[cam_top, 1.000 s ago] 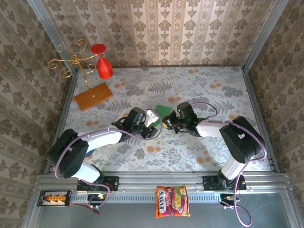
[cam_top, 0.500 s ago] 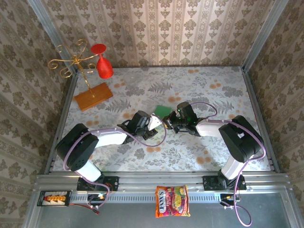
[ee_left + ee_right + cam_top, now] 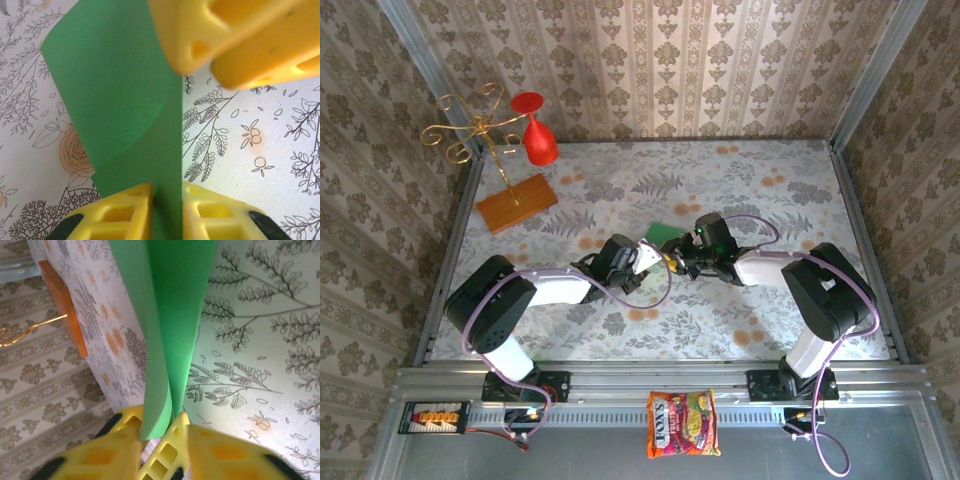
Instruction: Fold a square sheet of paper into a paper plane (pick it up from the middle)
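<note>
Pinching the folded green square sheet of paper (image 3: 120, 90) between nearly closed fingers, the left gripper (image 3: 167, 197) holds it over the table's (image 3: 740, 190) middle; the right gripper (image 3: 165, 427) straddles the fold, jaws narrowly parted; whether it grips, I cannot tell.

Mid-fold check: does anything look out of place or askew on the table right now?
The square sheet of paper is not creased flat: its two layers splay apart at the right gripper. A snack packet lies off the table, on the front ledge.
</note>
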Tool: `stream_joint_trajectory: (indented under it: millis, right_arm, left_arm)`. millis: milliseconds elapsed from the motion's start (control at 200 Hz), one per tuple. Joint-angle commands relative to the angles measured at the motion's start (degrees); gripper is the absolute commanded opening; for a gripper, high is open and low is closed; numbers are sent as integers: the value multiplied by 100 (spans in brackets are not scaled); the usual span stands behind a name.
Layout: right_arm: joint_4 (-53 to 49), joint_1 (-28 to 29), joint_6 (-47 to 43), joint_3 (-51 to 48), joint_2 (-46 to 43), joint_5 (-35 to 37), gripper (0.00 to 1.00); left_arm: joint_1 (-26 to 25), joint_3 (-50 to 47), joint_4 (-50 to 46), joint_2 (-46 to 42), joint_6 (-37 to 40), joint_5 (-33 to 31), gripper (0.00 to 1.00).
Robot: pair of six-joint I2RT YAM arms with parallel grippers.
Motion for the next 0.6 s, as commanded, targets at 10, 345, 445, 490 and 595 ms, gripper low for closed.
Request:
stream_joint_trajectory:
  millis: [10, 345, 445, 490, 595]
  right_arm:
    - [-249, -208, -284, 52, -314, -112, 44]
    - [-1147, -758, -1029, -179, -1021, 262, 54]
    - [-1359, -772, -1242, -149, -1090, 377, 54]
    - [-1414, -762, -1347, -139, -1069, 406, 54]
    - [-1541, -763, -1647, -89, -970, 424, 55]
  left_arm:
    - [80, 6, 4, 91, -284, 205, 17]
    - [436, -213, 340, -38, -1288, 1268, 9]
    - [610, -421, 638, -167, -1739, 1625, 8]
    - [728, -480, 721, -190, -1937, 1828, 8]
    - [961, -490, 727, -132, -2353, 2311, 7]
